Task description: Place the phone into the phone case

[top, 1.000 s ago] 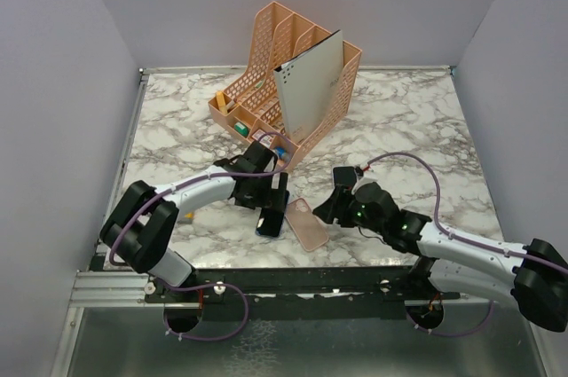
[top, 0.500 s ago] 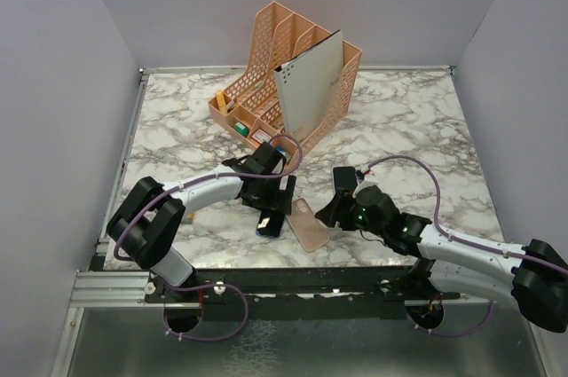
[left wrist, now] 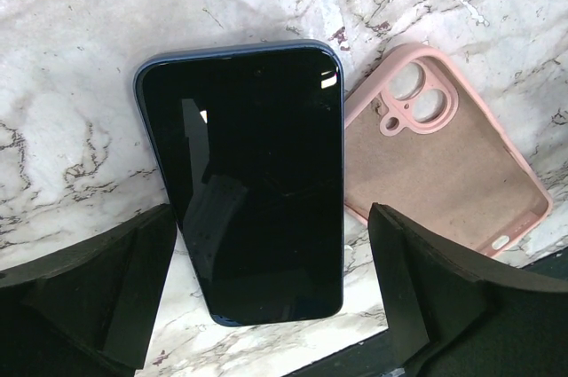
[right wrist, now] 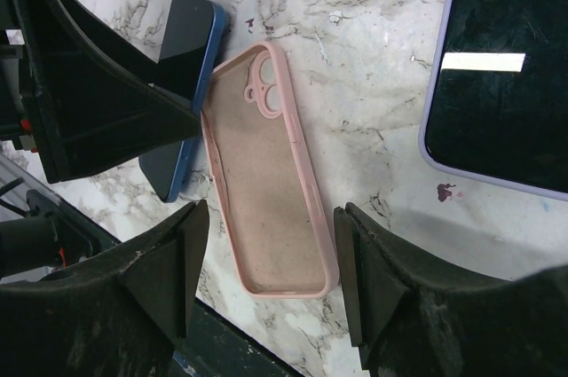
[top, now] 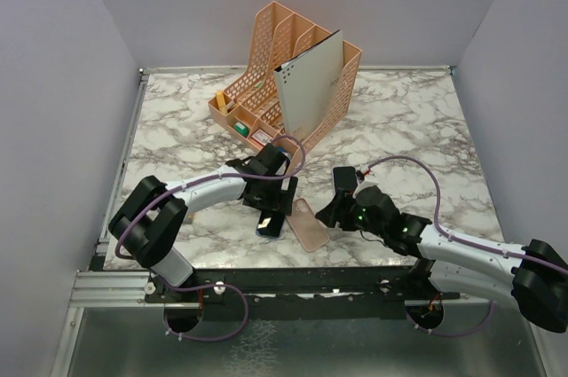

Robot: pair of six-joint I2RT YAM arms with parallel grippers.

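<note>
A dark phone with a blue edge [top: 270, 223] lies screen up near the table's front edge. It also shows in the left wrist view [left wrist: 248, 182] and the right wrist view [right wrist: 182, 66]. An empty pink phone case [top: 309, 225] lies open side up just right of it, touching or nearly touching its edge [left wrist: 444, 173] [right wrist: 266, 191]. My left gripper [top: 274, 202] is open above the phone, its jaws either side of the phone's near end [left wrist: 266, 306]. My right gripper [top: 327, 214] is open, its jaws in the air just right of the case.
A second phone with a lilac edge [right wrist: 506, 75] lies screen up right of the case. An orange desk organizer [top: 266, 49] holding a grey folder [top: 306, 89] stands at the back centre. The table's front edge [top: 293, 263] runs just below the phone and case.
My left gripper has shifted slightly right and settled over the phone. My right gripper has barely moved. Phone and case have not moved.
</note>
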